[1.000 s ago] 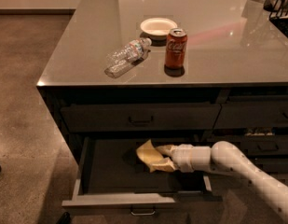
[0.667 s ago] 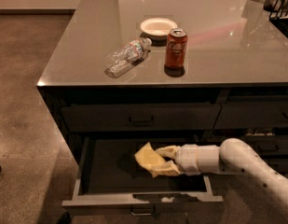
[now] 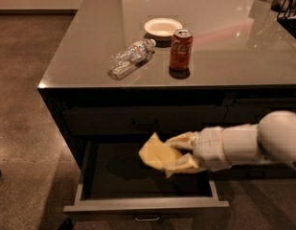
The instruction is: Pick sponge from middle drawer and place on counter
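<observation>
The pale yellow sponge (image 3: 156, 154) is held between the cream fingers (image 3: 182, 139) of my gripper (image 3: 172, 152), lifted above the dark inside of the open middle drawer (image 3: 146, 204). The drawer is pulled out, with its grey front panel and small metal handle at the bottom. The white arm comes in from the right. The grey-brown counter (image 3: 224, 37) lies above, over dark cabinets.
On the counter stand a red soda can (image 3: 180, 48), a crushed clear plastic bottle (image 3: 130, 58) lying on its side, and a white bowl (image 3: 163, 27). A dark rack (image 3: 289, 4) is at the far right corner. Brown floor lies to the left.
The gripper with the sponge has risen from the drawer floor and drawn slightly toward the front; the sponge now hangs clear above the drawer interior.
</observation>
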Tool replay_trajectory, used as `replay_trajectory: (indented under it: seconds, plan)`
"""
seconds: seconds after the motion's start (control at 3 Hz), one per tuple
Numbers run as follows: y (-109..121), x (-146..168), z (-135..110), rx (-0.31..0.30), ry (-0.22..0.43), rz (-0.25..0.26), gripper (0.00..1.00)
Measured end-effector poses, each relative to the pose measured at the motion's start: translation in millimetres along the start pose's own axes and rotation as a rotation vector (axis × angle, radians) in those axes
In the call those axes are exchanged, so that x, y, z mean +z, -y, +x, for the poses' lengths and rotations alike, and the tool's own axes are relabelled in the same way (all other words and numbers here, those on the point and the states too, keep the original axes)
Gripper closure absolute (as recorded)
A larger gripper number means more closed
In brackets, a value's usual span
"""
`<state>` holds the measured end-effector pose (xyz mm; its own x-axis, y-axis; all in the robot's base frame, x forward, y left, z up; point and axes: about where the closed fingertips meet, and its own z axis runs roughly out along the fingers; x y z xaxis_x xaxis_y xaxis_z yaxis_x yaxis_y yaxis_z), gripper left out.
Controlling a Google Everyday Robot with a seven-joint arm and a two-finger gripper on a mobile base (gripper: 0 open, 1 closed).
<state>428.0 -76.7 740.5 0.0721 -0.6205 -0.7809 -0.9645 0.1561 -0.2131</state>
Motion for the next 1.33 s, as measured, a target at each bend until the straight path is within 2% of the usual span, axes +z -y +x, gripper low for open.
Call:
replay_trajectory:
  seconds: [0.33,0.67,1.0,1.33]
  plan:
    - [18,-37,-29,0.018,-0.045,0.032,1.00]
    - [72,-77,-40,0.088,-0.125,0.126,1.00]
    - [93,-90,-41,0.168,-0.114,0.167,1.00]
    - [92,-89,-42,0.168,-0.114,0.165,1.00]
